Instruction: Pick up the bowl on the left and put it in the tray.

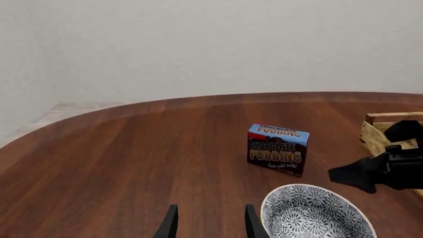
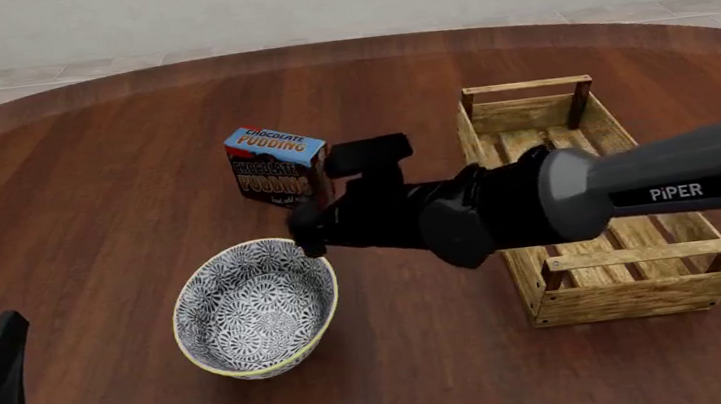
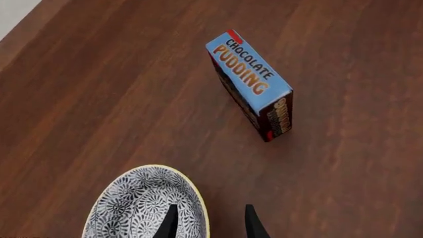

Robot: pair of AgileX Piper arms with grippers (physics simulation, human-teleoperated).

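Note:
The bowl (image 2: pixel 256 308), white with a dense blue-grey floral pattern and a pale yellow rim, stands upright on the table at front left. My right gripper (image 2: pixel 304 236) reaches across from the right to its far right rim. In the right wrist view the right gripper (image 3: pixel 210 224) is open, with the bowl's rim (image 3: pixel 200 210) between the two fingers. The tray (image 2: pixel 637 278), a long light-wood slatted crate, lies to the right of the bowl. My left gripper (image 1: pixel 209 225) is open and holds nothing, low at the front left, beside the bowl (image 1: pixel 317 213).
A chocolate pudding box (image 2: pixel 273 164) stands upright just behind the bowl, close to the right gripper. The right arm (image 2: pixel 628 189) stretches over the tray's left side. The round wooden table (image 2: pixel 89 170) extends back to a curved edge.

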